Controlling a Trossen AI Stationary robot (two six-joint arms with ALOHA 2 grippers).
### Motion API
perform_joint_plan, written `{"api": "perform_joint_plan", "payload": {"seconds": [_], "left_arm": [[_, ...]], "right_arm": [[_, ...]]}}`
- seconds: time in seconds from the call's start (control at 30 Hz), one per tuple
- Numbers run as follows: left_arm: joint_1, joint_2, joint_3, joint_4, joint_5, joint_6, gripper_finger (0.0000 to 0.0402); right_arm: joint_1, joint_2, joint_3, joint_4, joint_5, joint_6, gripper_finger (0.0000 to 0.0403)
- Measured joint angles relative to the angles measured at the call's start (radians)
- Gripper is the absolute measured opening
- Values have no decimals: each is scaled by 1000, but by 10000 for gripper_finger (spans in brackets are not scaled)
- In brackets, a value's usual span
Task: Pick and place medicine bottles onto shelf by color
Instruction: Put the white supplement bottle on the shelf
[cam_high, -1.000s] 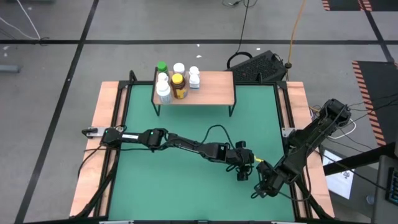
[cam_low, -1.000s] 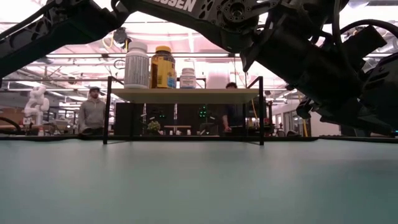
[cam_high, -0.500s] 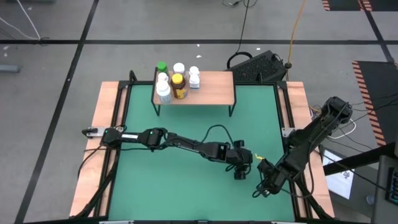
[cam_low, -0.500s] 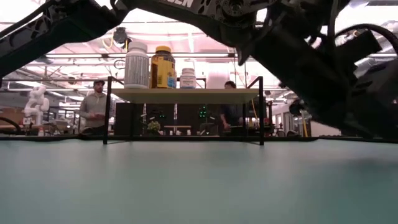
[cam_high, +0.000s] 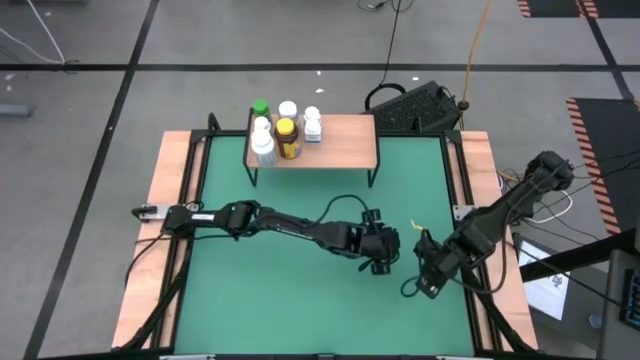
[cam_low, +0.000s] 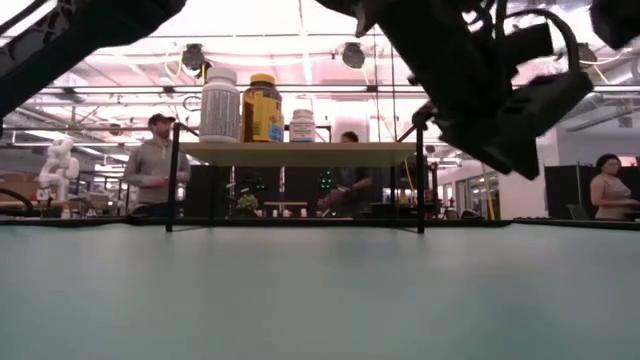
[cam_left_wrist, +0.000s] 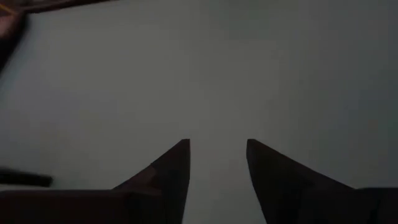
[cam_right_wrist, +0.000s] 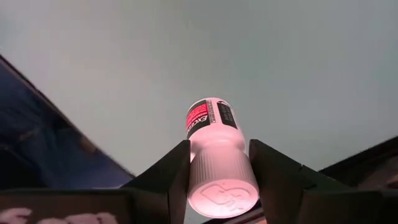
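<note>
We have a white bottle (cam_right_wrist: 216, 155) clamped between the fingers of the right tool (cam_high: 427, 277), cap towards the wrist, its long axis running straight out along the fingers. From this tool the shelf (cam_high: 340, 140) lies well away across the desk (cam_high: 300, 290), beyond and to the left, with six bottles (cam_high: 283, 130) bunched at its left end. The left tool (cam_high: 380, 258) hangs just beside ours, fingers parted and empty. As we judge it, the right arm carries and must set the bottle upright.

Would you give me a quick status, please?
Right gripper shut on white bottle. Left gripper open, empty. Six bottles on shelf. Nothing blocking.
</note>
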Motion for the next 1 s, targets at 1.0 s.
{"api": "perform_joint_plan", "payload": {"seconds": [1.0], "left_arm": [[57,-609,-1290,1028,145,-140,25]], "right_arm": [[-716,426,845,-506,327,-1342,143]]}}
